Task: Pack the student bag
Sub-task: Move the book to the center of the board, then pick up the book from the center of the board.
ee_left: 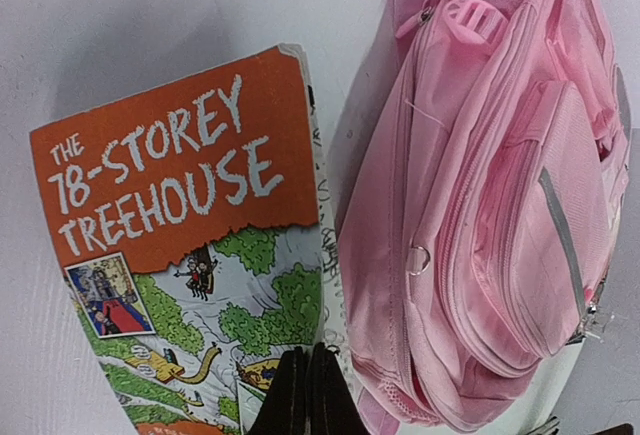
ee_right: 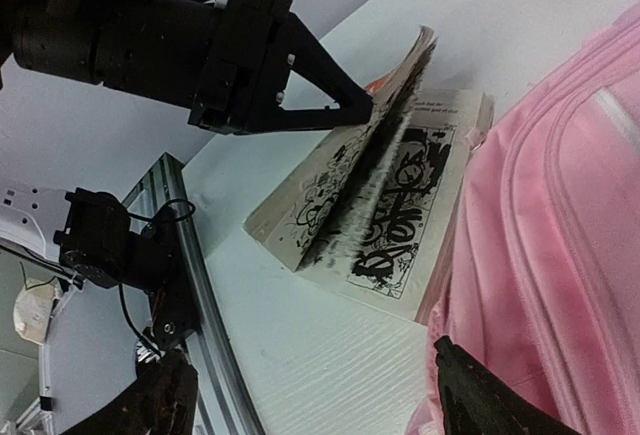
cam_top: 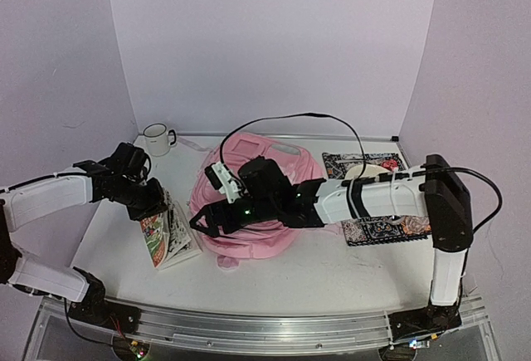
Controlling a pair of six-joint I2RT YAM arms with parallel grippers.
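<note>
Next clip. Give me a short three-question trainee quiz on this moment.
1. True or false: the left fingers are shut on the cover of the book.
2. In the top view, the book lies: A) left of the student bag; B) on top of it; C) right of it.
3. What stands at the far-left corner of the table?
Key: 1 true; 2 A; 3 a white mug.

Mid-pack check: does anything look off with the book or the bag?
Yes. The book is splayed open: the left gripper is shut on only its cover and some pages, while the rest lies flat on the table beside the student bag.
</note>
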